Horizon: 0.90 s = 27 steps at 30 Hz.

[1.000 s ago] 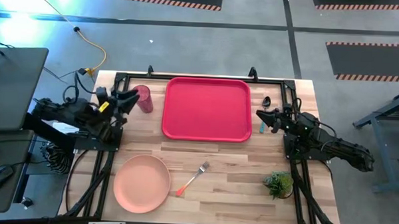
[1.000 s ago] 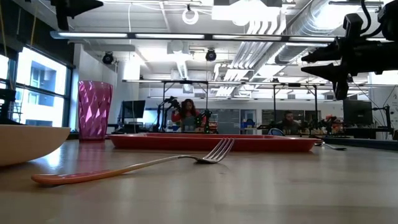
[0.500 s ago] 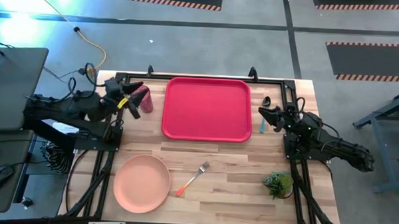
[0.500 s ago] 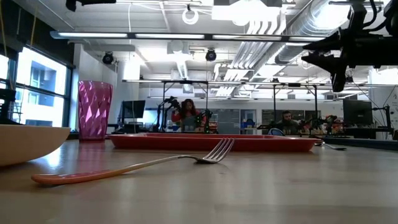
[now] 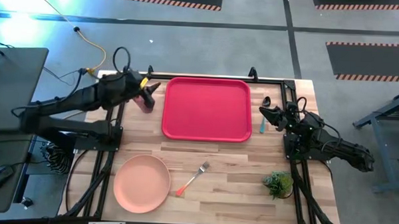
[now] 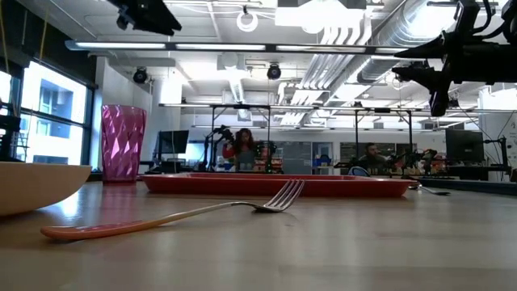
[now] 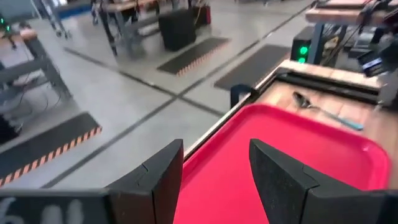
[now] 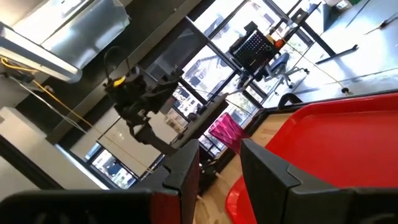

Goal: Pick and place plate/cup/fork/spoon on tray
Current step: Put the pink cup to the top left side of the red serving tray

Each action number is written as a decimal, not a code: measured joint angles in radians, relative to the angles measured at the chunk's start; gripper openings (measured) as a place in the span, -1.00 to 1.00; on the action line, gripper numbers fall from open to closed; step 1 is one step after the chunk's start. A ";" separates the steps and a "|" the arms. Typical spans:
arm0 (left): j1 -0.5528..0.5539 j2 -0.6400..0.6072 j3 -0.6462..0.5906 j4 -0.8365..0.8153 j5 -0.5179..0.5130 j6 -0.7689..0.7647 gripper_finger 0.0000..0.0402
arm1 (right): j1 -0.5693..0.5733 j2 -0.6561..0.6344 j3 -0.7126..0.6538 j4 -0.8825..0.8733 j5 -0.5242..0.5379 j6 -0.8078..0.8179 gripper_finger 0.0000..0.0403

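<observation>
The magenta cup [image 5: 146, 103] stands upright on its base at the table's far left, beside the red tray [image 5: 207, 109]. My left gripper [image 5: 152, 89] is open and hovers high above the cup, as the low view [image 6: 146, 14] shows. The spoon [image 5: 261, 125] lies right of the tray; it also shows in the left wrist view [image 7: 324, 111]. My right gripper [image 5: 263, 115] is open, raised over the spoon. The pink plate [image 5: 142, 183] and the orange-handled fork [image 5: 192, 179] lie flat near the front edge.
A small potted plant [image 5: 277, 183] stands at the front right. Black frame rails [image 5: 105, 158] run along the table's left and right sides. Bare wood lies between tray and plate. People sit in the room beyond [image 6: 243, 149].
My left gripper has swung from the table's left side toward the far edge and the tray, ending above the cup, its arm stretched out. The cup has stayed in place. My right gripper has kept nearly still.
</observation>
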<state>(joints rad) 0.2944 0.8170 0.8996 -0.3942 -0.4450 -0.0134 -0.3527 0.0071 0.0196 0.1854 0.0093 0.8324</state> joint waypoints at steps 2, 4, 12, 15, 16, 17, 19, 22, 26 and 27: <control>0.053 0.013 0.010 -0.032 0.036 0.007 -0.13 | 0.000 0.000 0.001 0.000 0.000 0.003 -0.45; 0.100 0.025 0.023 -0.064 0.059 0.007 -0.13 | 0.000 0.000 0.001 0.000 0.000 0.004 -0.45; 0.264 0.060 0.066 -0.219 0.156 0.007 -0.13 | 0.000 0.000 0.002 -0.009 0.001 -0.001 -0.45; 0.322 0.076 0.070 -0.267 0.188 0.006 -0.13 | 0.000 0.000 0.002 -0.015 0.001 -0.002 -0.45; 0.344 0.082 0.070 -0.285 0.200 -0.005 -0.13 | 0.000 0.000 0.002 -0.019 0.001 -0.002 -0.45; 0.362 0.089 0.070 -0.302 0.209 -0.020 -0.13 | 0.000 0.000 0.002 -0.024 0.001 -0.002 -0.45; 0.397 0.104 0.070 -0.336 0.236 -0.052 -0.13 | 0.000 0.000 0.002 -0.029 0.001 -0.002 -0.45; 0.438 0.128 0.070 -0.384 0.259 -0.100 -0.13 | 0.000 0.000 0.002 -0.031 0.001 -0.002 -0.45; 0.474 0.157 0.070 -0.429 0.261 -0.180 -0.13 | 0.000 0.000 0.002 -0.032 0.001 -0.002 -0.45; 0.481 0.163 0.070 -0.432 0.260 -0.194 -0.13 | 0.000 0.000 0.002 -0.032 0.001 -0.002 -0.45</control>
<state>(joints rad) 0.7757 0.9801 0.9695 -0.8262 -0.1847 -0.2077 -0.3527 0.0071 0.0212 0.1535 0.0105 0.8303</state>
